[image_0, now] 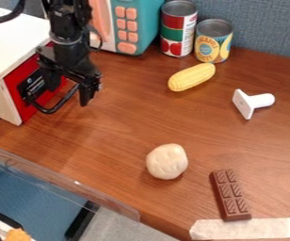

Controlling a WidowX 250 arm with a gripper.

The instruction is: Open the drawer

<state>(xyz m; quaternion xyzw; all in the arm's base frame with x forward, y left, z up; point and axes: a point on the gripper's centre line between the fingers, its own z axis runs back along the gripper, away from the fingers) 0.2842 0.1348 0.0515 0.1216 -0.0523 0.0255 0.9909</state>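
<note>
Looks lined up, with a wide-spread gripper (68, 94) at the handle (62, 101) of the drawer (25, 110), seemingly shut in the upper left of the frame, and has all the pulling left to do.

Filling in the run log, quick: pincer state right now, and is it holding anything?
Pincer: open, fingers apart at the black handle of the red front; not clamped on anything, contact can't be told.
</note>
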